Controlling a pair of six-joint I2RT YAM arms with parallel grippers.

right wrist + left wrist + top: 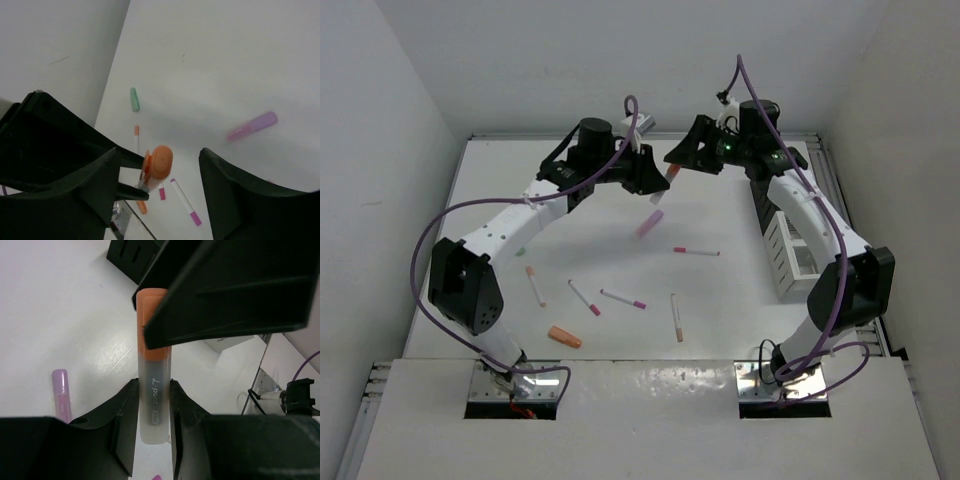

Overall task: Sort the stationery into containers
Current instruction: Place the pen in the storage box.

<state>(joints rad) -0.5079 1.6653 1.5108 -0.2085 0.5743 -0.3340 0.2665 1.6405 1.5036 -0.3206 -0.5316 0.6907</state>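
The left gripper [154,392] is clamping its jaws on the orange-capped marker [154,371]; the right wrist view is showing the right gripper [160,159] jaws gaping around it.

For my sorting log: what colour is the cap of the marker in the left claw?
Orange cap on the marker; left wrist view shows it best.

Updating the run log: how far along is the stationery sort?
Done: nothing visible in the white rack, which is partly hidden by the right arm. In hand: left gripper clamps an orange-capped marker, cap between the fingers of the open right gripper. Left: lilac piece, orange piece, mint-green piece and five white pens on the table.
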